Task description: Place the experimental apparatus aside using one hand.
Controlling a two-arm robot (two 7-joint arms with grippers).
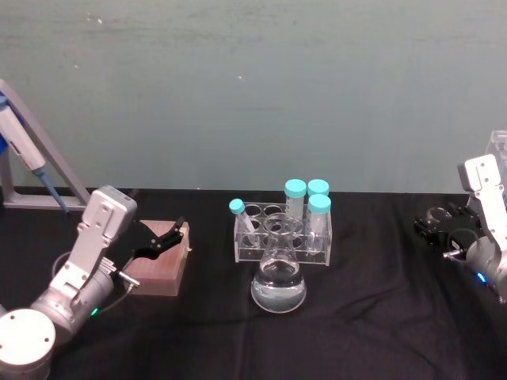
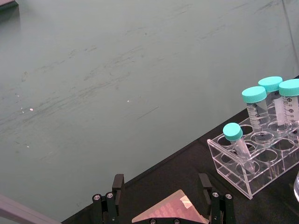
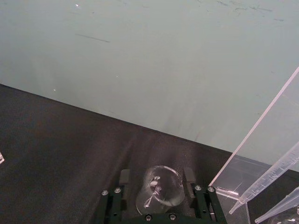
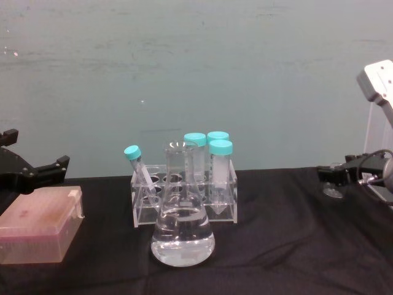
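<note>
Grippers differ: the right gripper (image 1: 432, 226), at the head view's right edge, sits around the small glass beaker (image 3: 159, 191), clamped or loose I cannot tell, with the pipette rack (image 3: 268, 179) beside it and the conical flask (image 1: 278, 283) at lower centre, while the left gripper (image 1: 174, 232) hangs spread over the pink box (image 1: 162, 273) at left.
</note>
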